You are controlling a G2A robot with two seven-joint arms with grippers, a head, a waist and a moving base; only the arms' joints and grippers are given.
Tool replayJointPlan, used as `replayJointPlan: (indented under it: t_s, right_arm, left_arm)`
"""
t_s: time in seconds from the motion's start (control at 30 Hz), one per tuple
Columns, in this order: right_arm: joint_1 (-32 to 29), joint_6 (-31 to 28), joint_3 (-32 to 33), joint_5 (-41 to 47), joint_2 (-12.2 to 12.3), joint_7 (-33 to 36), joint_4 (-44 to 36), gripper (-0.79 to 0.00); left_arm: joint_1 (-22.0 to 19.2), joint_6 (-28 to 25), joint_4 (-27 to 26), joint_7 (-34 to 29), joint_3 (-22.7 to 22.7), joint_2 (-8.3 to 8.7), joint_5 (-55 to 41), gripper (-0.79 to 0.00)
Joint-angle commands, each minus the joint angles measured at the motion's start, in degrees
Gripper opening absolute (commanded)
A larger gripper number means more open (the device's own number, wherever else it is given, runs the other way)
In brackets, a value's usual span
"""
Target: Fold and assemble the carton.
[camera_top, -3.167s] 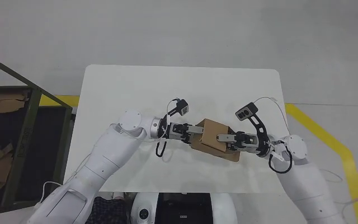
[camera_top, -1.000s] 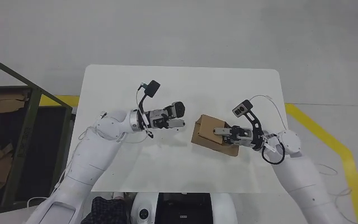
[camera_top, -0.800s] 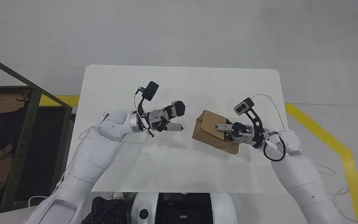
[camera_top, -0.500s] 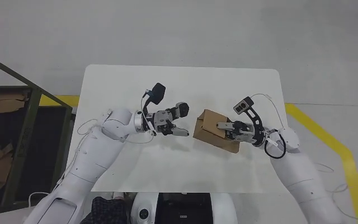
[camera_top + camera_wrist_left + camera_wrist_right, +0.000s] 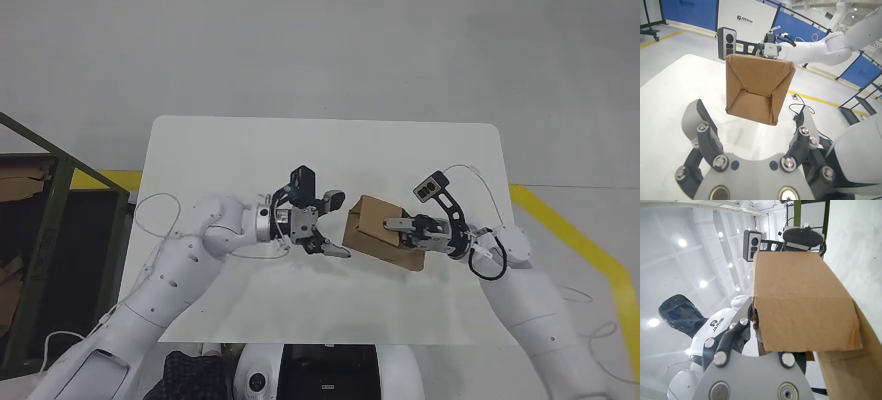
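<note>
Frame centre: right gripper [image 5: 401,226] clamping carton [image 5: 378,236] flap; left gripper [image 5: 338,226] gaping just beside. Carton looking light, crushable; stiff folded edges seeming safest hold.

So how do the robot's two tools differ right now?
The left tool is open and empty; the right tool is shut on the carton. The left tool faces the carton's folded end without touching it; the right tool grips its opposite end. Both tools look alike.

Matt cardboard carton [image 5: 378,230] above smooth table [image 5: 250,160].
</note>
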Motion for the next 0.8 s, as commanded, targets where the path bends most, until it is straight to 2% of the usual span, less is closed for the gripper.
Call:
replayJointPlan:
  t_s: [0.0, 0.37, 0.43, 0.6, 0.77]
  right_arm:
    - [0.1, -0.62, -0.05, -0.08, -0.08, 0.3, -0.08, -0.785]
    - [0.11, -1.07, 0.01, -0.02, -0.12, 0.25, 0.04, -0.785]
    - [-0.42, -0.67, -0.08, -0.58, -0.17, -1.63, -1.15, -0.785]
    - [-0.71, -0.69, -0.07, -0.51, -0.28, -1.73, -1.69, -0.785]
    - [-0.23, -1.12, -0.39, -0.46, -0.49, -0.53, -1.24, -0.785]
  left_arm:
    - [-0.24, 0.0, 0.44, 4.23, 0.65, 0.22, 3.17, 0.0]
    - [-0.24, 0.0, 0.44, 4.23, 0.65, 0.22, 3.17, 0.0]
    - [0.17, 2.64, -0.42, 4.57, -0.06, 0.24, 4.86, 0.0]
    - [1.11, 1.47, -0.12, 8.84, -1.06, 0.28, 8.65, 0.0]
    - [1.34, 0.0, 1.97, 13.5, 0.19, 0.0, 11.89, 0.0]
